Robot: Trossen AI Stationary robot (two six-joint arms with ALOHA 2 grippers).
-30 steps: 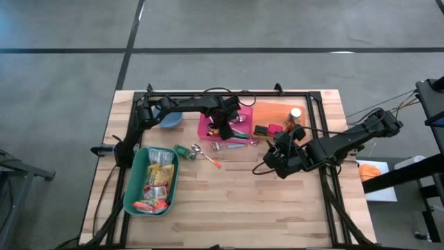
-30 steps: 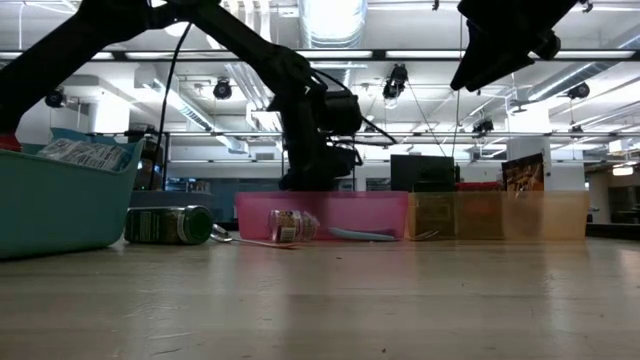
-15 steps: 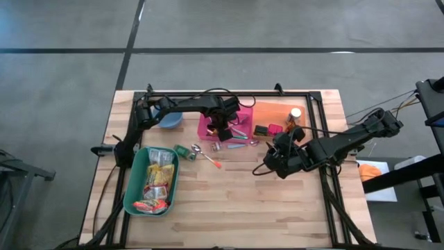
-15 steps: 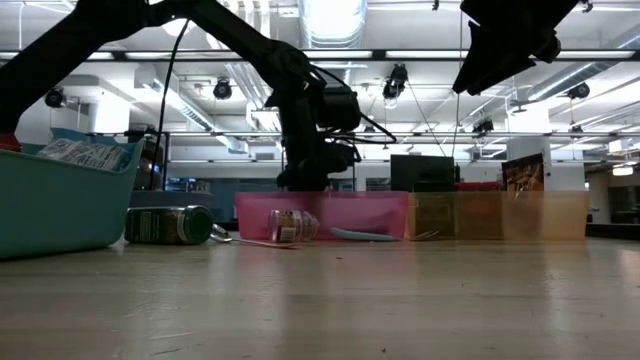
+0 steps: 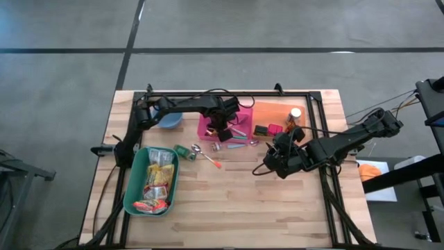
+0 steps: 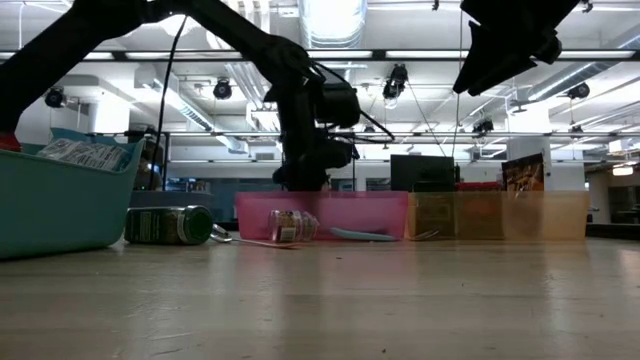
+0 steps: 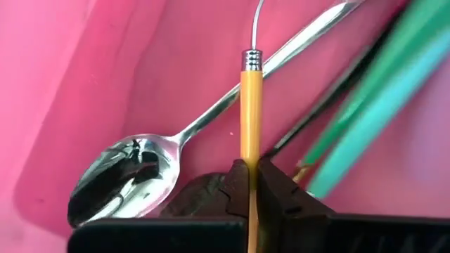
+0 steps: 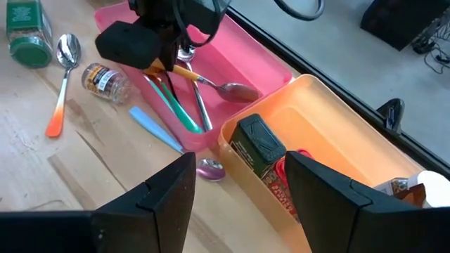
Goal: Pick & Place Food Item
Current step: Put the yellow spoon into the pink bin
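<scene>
So we count three bins, a pink plastic tray (image 5: 208, 128), an orange one (image 5: 274, 111) and a teal one. The left claw (image 7: 247, 184) reaches down into the pink tray, clenched on a yellow-handled utensil (image 7: 251, 112) beside a steel spoon (image 7: 133, 165). The right claw (image 8: 235, 204) hovers half spread over the wooden desk (image 5: 243, 201).

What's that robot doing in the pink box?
The left gripper is down in the pink tray, pinched shut on an orange-handled utensil. A silver spoon lies next to it in the tray. The right gripper waits open above the table, holding nothing. The teal bin of snack packets sits off to the side.
</scene>
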